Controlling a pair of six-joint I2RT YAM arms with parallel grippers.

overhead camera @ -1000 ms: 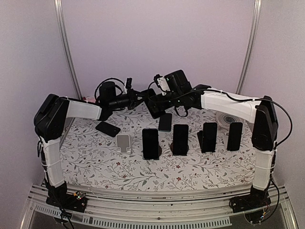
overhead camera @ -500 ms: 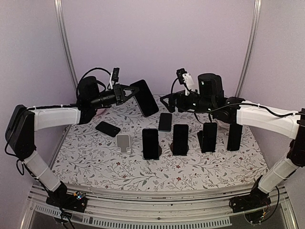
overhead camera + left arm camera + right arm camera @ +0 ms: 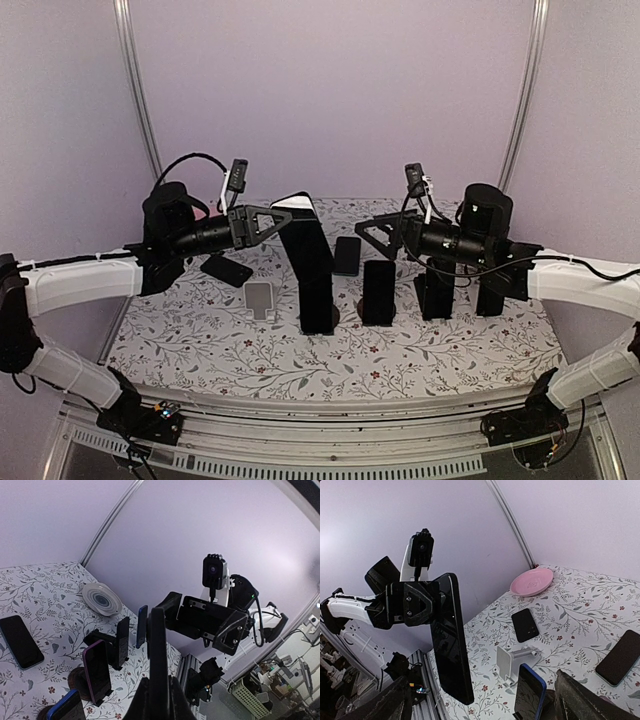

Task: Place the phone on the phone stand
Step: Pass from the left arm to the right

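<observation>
Phone (image 3: 305,243) is hanging in the air above the counter (image 3: 200,345), slightly tilted and pinched between the fingers of the left end effector (image 3: 278,220). It is hovering just over a row of 4 other handsets (image 3: 378,288) standing on dark stands. A white phone stand (image 3: 259,298) is sitting on the counter below, toward the left arm's side. The right end effector (image 3: 376,232) is hovering nearby, fingers spread wide and gripping nothing.

No text, label, brand, number or sign can be read in any view. The dark face of the phone (image 3: 451,640) carries no legible marking.
</observation>
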